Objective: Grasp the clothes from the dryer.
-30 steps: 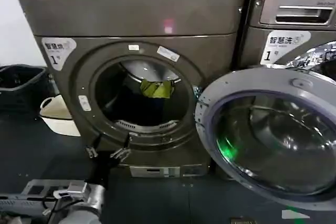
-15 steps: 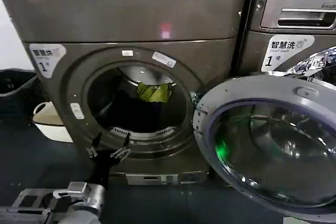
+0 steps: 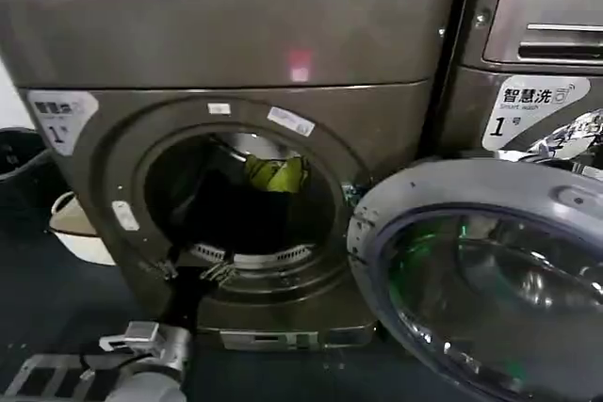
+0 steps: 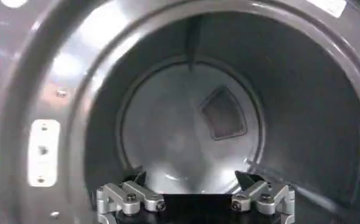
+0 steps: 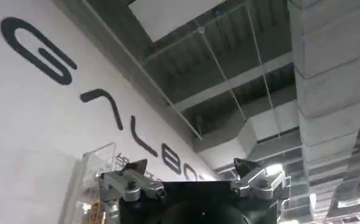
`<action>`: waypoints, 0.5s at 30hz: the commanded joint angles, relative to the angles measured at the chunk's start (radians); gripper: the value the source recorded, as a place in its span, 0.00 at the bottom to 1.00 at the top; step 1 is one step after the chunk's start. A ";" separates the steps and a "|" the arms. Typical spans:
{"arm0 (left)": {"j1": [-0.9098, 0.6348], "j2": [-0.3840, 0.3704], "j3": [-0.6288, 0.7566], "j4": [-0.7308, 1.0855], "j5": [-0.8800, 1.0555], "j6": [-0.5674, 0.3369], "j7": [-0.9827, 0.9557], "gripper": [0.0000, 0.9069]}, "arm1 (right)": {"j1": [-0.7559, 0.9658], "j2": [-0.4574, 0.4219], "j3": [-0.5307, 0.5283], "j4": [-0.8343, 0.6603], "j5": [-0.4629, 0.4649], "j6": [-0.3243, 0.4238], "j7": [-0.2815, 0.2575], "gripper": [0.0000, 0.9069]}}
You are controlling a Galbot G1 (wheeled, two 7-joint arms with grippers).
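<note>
Probably a laundry test area inside a robotics lab. Two front-loading machines, the dryer (image 3: 236, 138) and an LG unit (image 3: 537, 54), stand side by side. An industrial ceiling with exposed ducts (image 5: 271, 128) hangs above a lettered wall (image 5: 58, 122).

Your left arm reaches forward from the lower left of the head view, its silver-grey wrist segment low and its black forearm angled upward. The left gripper (image 3: 196, 271), black-bodied with silver metal finger links, is held level, its two fingers spread wide apart with nothing between them; the left wrist view shows the same gap (image 4: 195, 198). Your right gripper (image 5: 192, 182), of the same black and silver build, points upward, and its fingers also stand apart, apparently empty, though the tips are hard to make out.
</note>
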 commanded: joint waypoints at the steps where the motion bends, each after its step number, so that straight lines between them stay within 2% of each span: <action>1: -0.092 -0.004 0.004 0.064 -0.013 -0.002 0.000 1.00 | -0.004 0.006 0.003 0.010 -0.002 -0.004 -0.004 1.00; 8: -0.279 -0.009 0.024 0.296 -0.025 -0.030 0.004 1.00 | -0.021 0.017 0.016 0.045 -0.024 -0.008 -0.041 1.00; 15: -0.528 -0.028 0.055 0.546 -0.026 -0.062 0.003 1.00 | -0.046 0.019 0.045 0.056 -0.040 -0.029 -0.048 1.00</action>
